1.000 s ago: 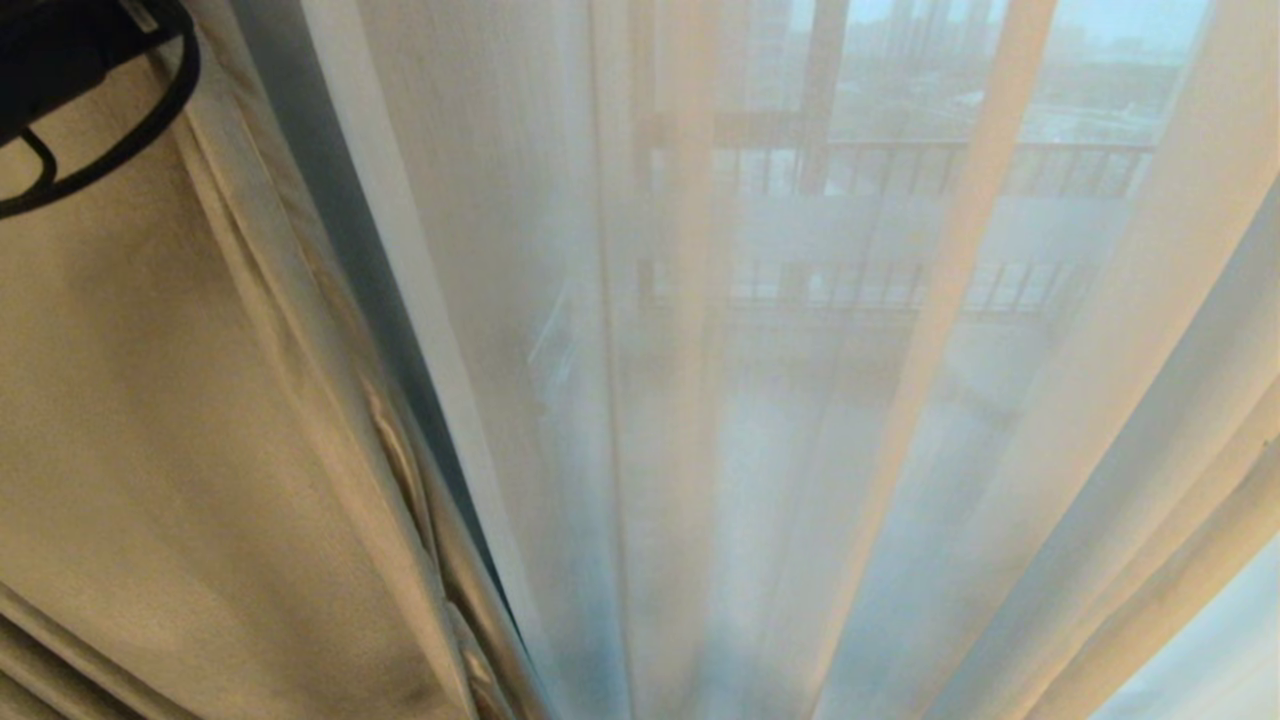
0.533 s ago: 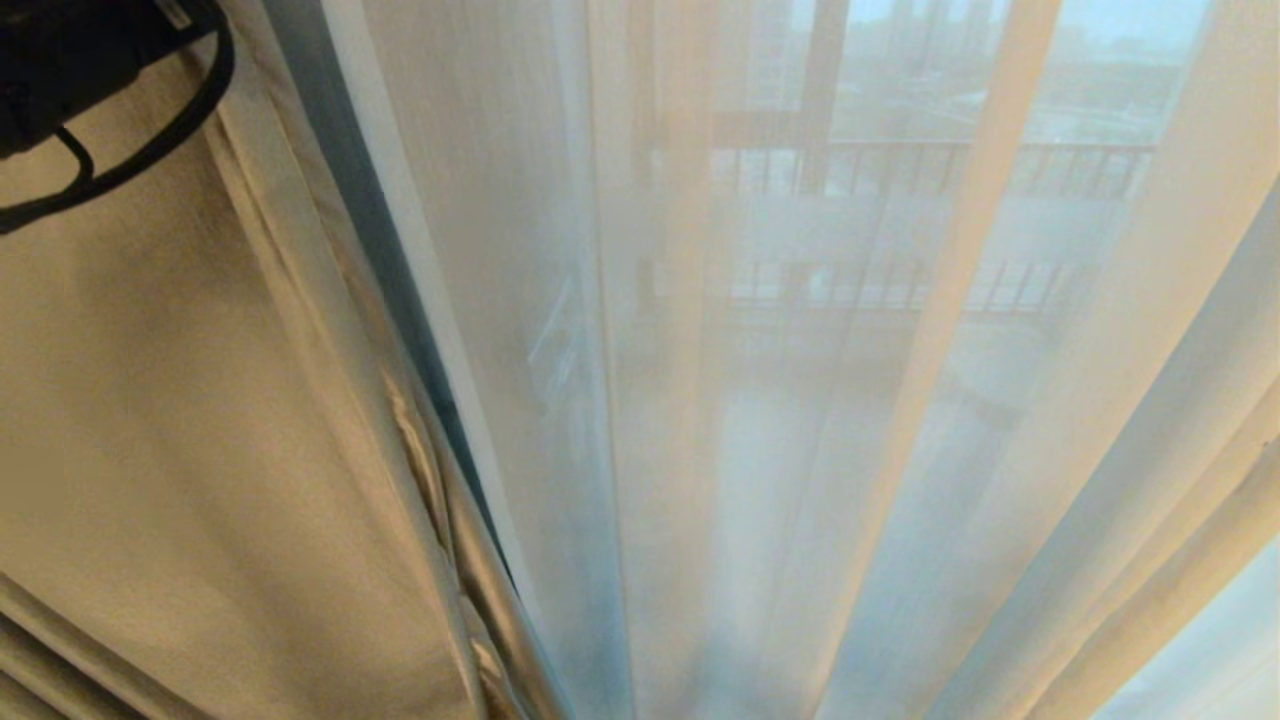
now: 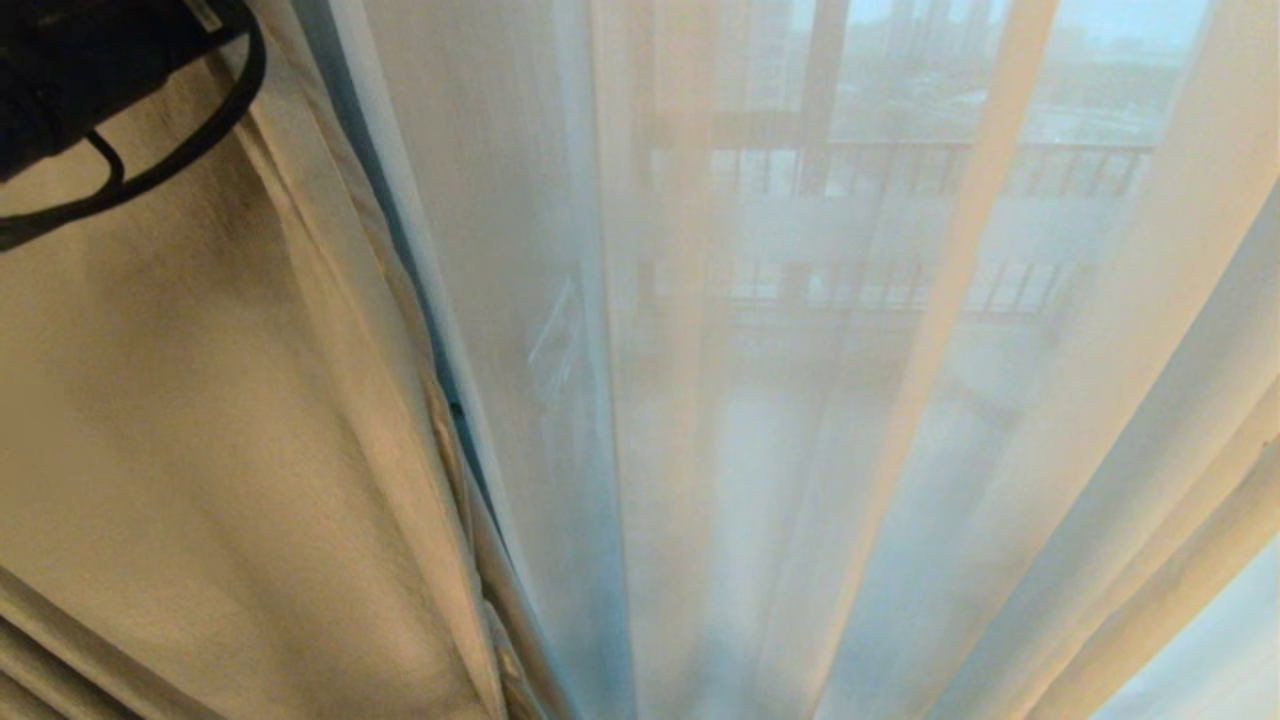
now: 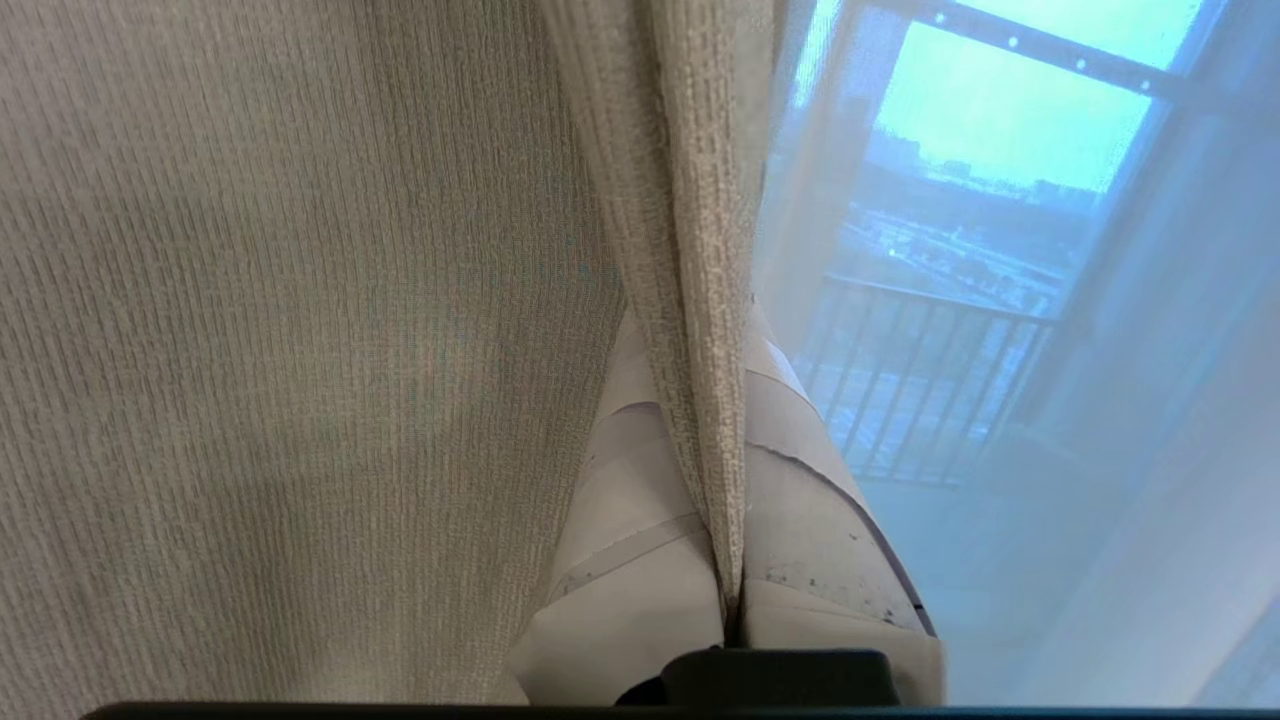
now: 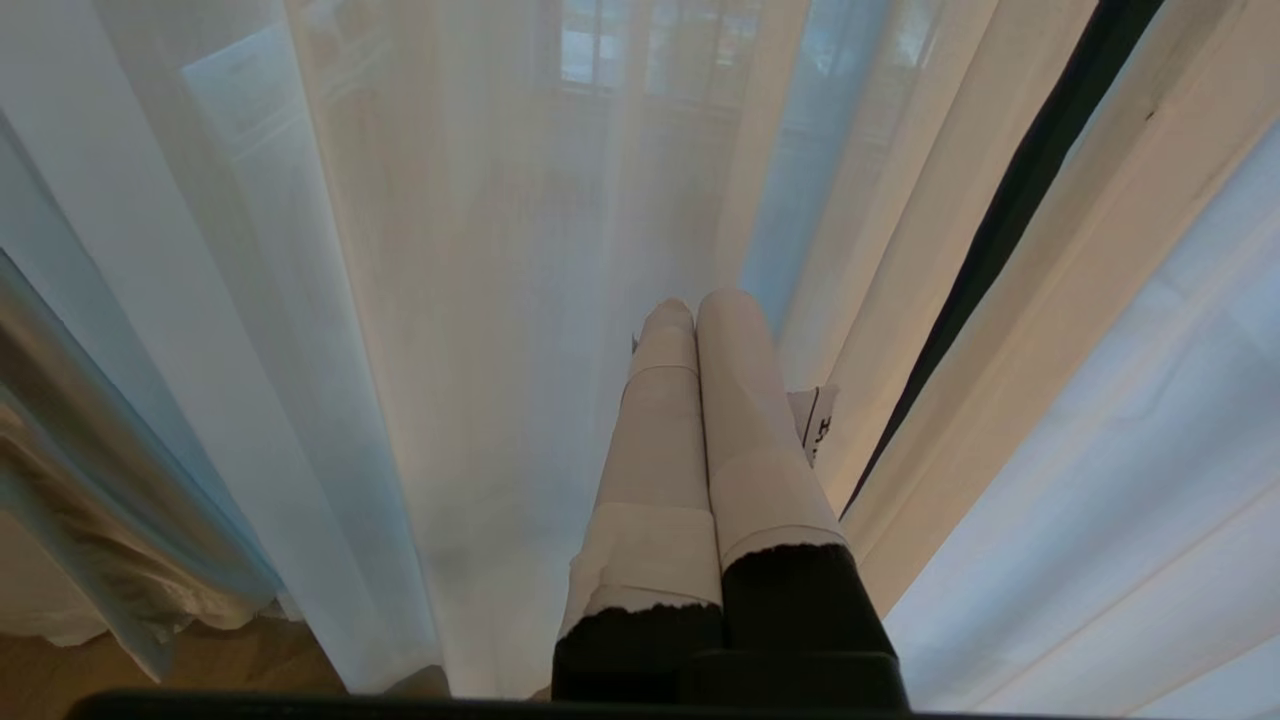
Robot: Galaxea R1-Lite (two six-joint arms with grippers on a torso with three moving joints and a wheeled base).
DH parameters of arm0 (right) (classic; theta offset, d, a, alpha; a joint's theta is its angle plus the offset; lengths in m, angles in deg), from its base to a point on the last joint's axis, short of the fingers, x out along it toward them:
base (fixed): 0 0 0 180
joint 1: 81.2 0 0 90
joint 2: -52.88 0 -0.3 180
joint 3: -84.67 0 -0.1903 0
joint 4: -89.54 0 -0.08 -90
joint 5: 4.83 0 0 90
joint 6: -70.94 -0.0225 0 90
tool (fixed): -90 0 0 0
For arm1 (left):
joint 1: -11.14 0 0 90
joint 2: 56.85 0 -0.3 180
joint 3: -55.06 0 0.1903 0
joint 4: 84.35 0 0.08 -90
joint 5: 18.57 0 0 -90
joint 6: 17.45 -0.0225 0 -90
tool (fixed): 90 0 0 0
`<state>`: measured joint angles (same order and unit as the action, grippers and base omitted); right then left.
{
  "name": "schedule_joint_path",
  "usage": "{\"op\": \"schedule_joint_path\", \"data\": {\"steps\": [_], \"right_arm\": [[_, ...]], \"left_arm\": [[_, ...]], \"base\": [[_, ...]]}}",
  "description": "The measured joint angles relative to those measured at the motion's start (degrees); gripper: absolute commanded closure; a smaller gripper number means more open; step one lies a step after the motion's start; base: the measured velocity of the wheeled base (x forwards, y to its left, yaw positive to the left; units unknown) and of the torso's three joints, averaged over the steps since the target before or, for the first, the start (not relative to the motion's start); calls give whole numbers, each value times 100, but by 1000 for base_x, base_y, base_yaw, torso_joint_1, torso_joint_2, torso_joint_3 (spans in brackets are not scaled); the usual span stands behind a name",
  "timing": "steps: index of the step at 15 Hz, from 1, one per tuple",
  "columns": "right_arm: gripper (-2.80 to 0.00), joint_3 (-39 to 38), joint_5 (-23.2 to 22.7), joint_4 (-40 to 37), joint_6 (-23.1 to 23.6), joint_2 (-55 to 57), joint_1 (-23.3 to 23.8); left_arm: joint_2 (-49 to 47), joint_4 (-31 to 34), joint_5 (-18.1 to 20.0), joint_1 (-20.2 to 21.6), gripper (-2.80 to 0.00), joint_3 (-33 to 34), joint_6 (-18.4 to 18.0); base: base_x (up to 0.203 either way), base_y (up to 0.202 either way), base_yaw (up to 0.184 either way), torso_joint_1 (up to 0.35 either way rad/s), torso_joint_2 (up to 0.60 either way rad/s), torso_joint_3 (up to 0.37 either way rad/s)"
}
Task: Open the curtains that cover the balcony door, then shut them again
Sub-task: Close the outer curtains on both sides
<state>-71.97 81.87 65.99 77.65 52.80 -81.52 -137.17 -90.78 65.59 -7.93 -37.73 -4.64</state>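
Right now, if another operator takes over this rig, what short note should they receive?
Left gripper: shut on the edge fold of the cream curtain, at the left of the head view.
Right gripper: shut, holding nothing, pointing at the white sheer fabric.
Scene: the sheer hangs across the glass; the balcony railing shows through it. The beige panel covers only the left side.
Done: curtain gripped.
Left: I cannot tell whether this is the opening or the closing pull; check before moving.
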Motion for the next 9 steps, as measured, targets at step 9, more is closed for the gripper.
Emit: {"op": "schedule_joint_path", "data": {"steps": [9], "right_arm": [[0,0,1,0,1,0,2]], "left_arm": [[-17,-22,0,-232,0,116,2]], "base": [[0,0,0,0,0,0]]}}
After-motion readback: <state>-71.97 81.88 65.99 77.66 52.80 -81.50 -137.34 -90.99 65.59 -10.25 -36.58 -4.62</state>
